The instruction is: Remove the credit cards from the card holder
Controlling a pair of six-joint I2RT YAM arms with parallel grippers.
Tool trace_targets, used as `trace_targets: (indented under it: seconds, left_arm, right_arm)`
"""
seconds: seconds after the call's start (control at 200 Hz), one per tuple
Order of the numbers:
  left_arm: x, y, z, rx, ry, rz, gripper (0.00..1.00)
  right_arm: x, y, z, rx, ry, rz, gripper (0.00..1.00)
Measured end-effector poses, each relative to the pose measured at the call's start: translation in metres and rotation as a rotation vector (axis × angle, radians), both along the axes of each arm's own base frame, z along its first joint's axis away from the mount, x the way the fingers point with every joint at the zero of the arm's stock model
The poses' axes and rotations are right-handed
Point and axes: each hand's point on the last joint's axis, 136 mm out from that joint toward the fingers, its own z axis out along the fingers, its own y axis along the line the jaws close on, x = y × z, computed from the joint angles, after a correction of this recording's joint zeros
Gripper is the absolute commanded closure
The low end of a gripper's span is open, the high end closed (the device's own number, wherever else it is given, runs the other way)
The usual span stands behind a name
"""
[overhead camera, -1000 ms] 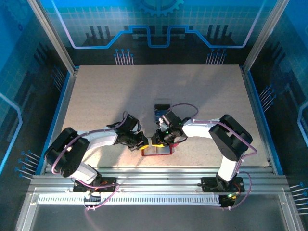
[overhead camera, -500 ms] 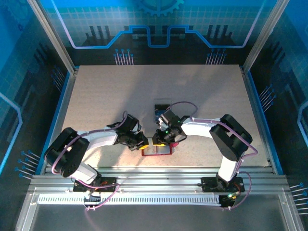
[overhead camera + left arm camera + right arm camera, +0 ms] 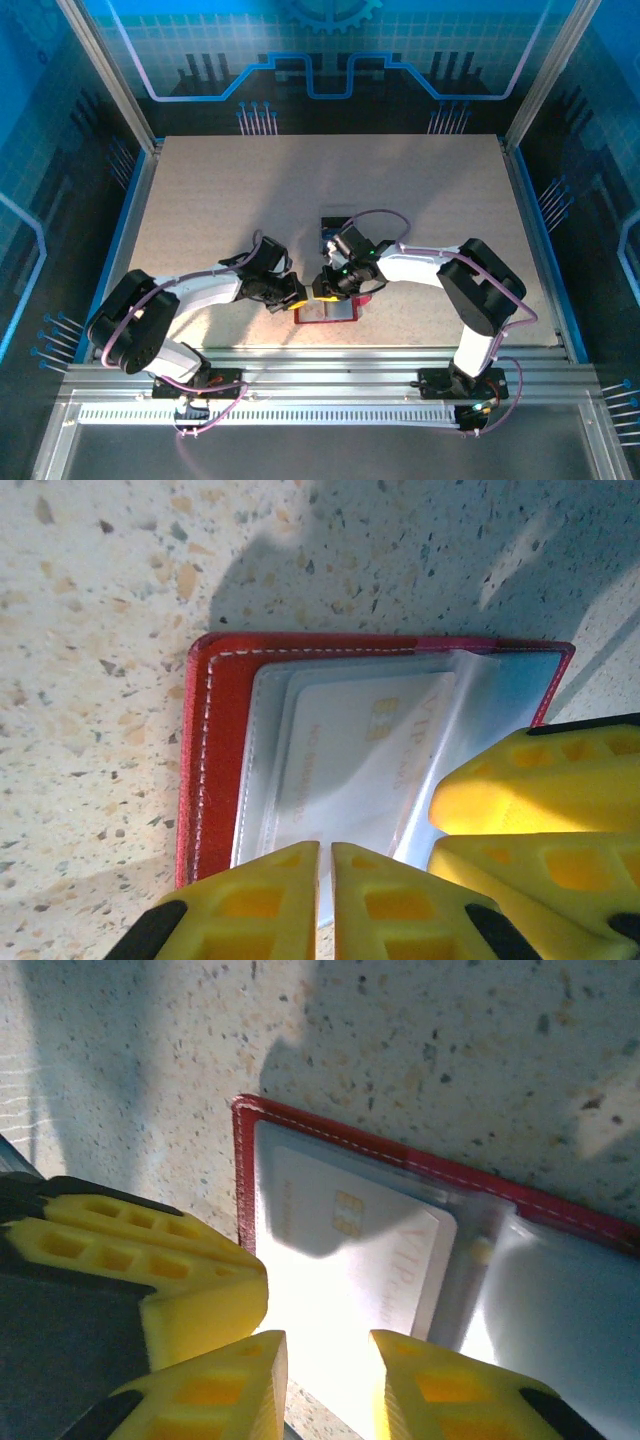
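Note:
The red card holder (image 3: 326, 313) lies open on the table near the front edge. A pale pinkish-white credit card (image 3: 350, 750) sits in its clear pocket, also seen in the right wrist view (image 3: 340, 1260). My left gripper (image 3: 325, 880) is slightly open at the near edge of the card holder's clear pocket, with a sliver of plastic between the tips. My right gripper (image 3: 325, 1380) is open, its tips straddling the pale card from above. The two grippers almost touch over the holder: left gripper (image 3: 300, 294), right gripper (image 3: 321, 291).
A blue card and a dark card (image 3: 333, 230) lie on the speckled table just behind the right wrist. The metal rail (image 3: 320, 365) runs close in front of the holder. Blue walls enclose the table on three sides.
The right gripper has edged slightly left and closer to the left gripper. The card holder and the left gripper have stayed in place.

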Motion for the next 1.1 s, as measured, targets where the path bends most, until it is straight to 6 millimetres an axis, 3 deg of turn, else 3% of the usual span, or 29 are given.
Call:
trace_targets:
  seconds: [1.101]
  left_arm:
    - [-0.003, 0.002, -0.008, 0.018, 0.013, -0.018, 0.9]
  right_arm:
    - [-0.007, -0.013, -0.016, -0.082, 0.005, 0.024, 0.72]
